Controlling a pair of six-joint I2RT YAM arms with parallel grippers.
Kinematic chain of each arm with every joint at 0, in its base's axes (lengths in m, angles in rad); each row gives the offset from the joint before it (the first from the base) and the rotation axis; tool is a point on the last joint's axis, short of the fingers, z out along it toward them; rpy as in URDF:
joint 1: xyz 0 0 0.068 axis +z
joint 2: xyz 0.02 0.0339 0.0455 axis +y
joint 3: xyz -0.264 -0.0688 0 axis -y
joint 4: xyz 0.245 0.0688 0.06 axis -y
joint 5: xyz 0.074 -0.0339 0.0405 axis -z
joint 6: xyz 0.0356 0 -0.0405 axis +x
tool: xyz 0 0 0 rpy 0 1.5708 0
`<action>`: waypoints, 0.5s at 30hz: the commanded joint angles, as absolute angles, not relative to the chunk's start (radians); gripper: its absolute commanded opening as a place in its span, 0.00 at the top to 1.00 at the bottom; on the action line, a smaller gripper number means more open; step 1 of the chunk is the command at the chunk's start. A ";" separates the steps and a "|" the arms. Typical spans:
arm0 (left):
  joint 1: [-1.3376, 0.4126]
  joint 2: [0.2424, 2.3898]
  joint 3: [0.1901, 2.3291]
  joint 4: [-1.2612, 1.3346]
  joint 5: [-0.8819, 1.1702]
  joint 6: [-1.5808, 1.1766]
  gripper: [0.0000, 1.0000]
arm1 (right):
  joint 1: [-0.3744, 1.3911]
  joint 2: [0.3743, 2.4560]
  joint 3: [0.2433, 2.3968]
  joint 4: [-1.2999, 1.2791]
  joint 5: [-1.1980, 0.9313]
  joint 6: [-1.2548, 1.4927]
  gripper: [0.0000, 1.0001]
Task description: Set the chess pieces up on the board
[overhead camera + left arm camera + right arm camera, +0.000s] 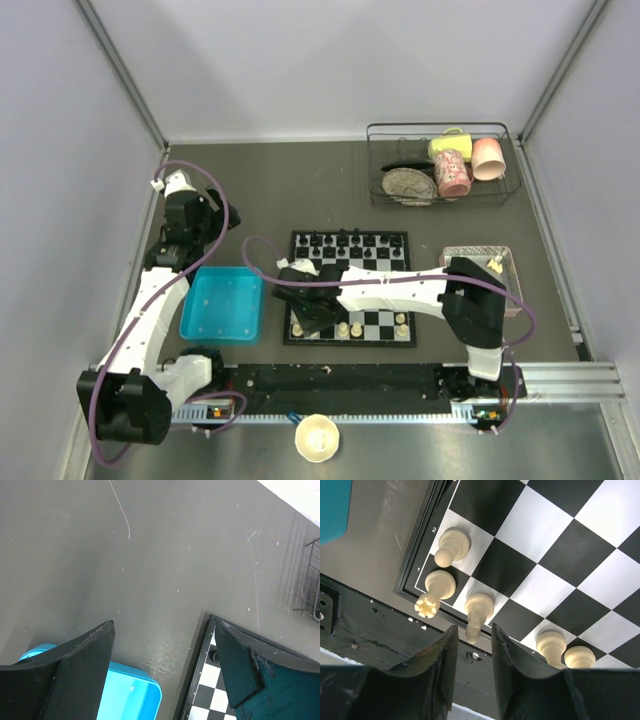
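Grey table [300, 190]: board [565, 555] shows five chess pieces [440, 585] (right wrist view); left gripper [164, 627], right gripper [474, 630] agape.

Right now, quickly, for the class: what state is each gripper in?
Left gripper: open, empty.
Right gripper: slightly open around a standing cream chess piece, not gripping it.

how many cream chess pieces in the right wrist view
5: a cream pawn by the 2 mark, a cream rook on the chequered chessboard's corner, a cream piece beside it at the right gripper's fingertips, two more lower right. Others may be hidden.
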State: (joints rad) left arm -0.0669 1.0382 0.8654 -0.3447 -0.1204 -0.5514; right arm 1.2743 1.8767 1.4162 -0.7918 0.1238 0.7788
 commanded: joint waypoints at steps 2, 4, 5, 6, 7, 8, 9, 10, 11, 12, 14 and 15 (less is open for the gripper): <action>-0.063 1.020 0.864 -0.307 -0.115 -0.543 0.15 | 1.289 1.821 1.463 -0.767 0.166 0.772 0.66; -0.061 1.019 0.867 -0.307 -0.114 -0.545 0.15 | 1.289 1.792 1.468 -0.767 0.187 0.762 0.66; -0.063 1.020 0.865 -0.308 -0.112 -0.545 0.15 | 1.287 1.781 1.470 -0.769 0.199 0.761 0.66; -0.061 1.022 0.867 -0.308 -0.110 -0.545 0.15 | 1.285 1.758 1.470 -0.767 0.204 0.758 0.65; -0.061 1.022 0.867 -0.307 -0.112 -0.545 0.15 | 1.284 1.743 1.470 -0.769 0.212 0.755 0.65; -0.063 1.022 0.867 -0.307 -0.110 -0.545 0.15 | 1.281 1.729 1.470 -0.769 0.225 0.750 0.65; -0.063 1.023 0.867 -0.308 -0.109 -0.543 0.15 | 1.278 1.700 1.473 -0.767 0.232 0.747 0.65; -0.063 1.022 0.867 -0.307 -0.109 -0.545 0.15 | 1.275 1.684 1.473 -0.769 0.241 0.744 0.65; -0.061 1.023 0.867 -0.308 -0.107 -0.543 0.15 | 1.261 1.669 1.471 -0.770 0.258 0.741 0.65; -0.061 1.025 0.868 -0.308 -0.107 -0.543 0.15 | 1.250 1.649 1.465 -0.772 0.265 0.735 0.64; -0.063 1.022 0.873 -0.311 -0.107 -0.535 0.15 | 1.189 1.588 1.447 -0.778 0.271 0.730 0.64; -0.063 1.022 0.873 -0.311 -0.106 -0.532 0.15 | 1.163 1.562 1.418 -0.787 0.272 0.732 0.64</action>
